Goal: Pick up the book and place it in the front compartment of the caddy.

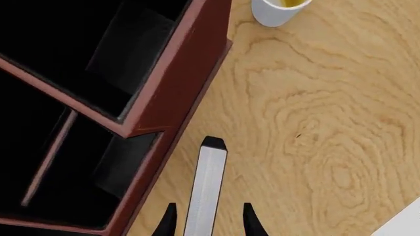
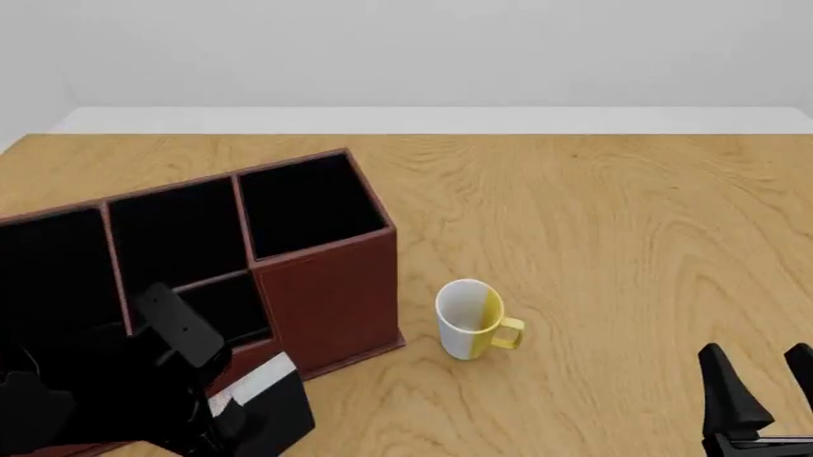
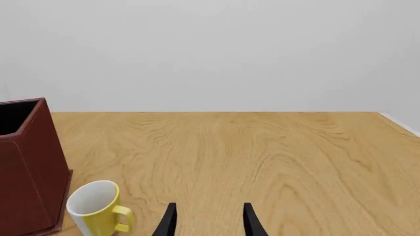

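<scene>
My left gripper [image 1: 206, 219] is open around the book [image 1: 206, 189], whose white page edge runs out between the two fingertips. Seen from the front, the black-covered book [image 2: 269, 409] stands near the table's front left, just beside the caddy's front corner. The caddy [image 2: 324, 295] is a dark reddish-brown box with black-lined slots; its wall [image 1: 174, 93] lies right beside the book in the left wrist view. My right gripper [image 2: 763, 395] stands open at the front right with nothing in it, its fingertips [image 3: 169, 221] apart over bare wood.
A white-and-yellow mug [image 2: 473, 320] stands upright just right of the caddy, also seen as the mug [image 3: 98, 206] in the right wrist view and the mug [image 1: 276, 10] in the left wrist view. The wooden table [image 2: 610, 228] stretches to the right and back.
</scene>
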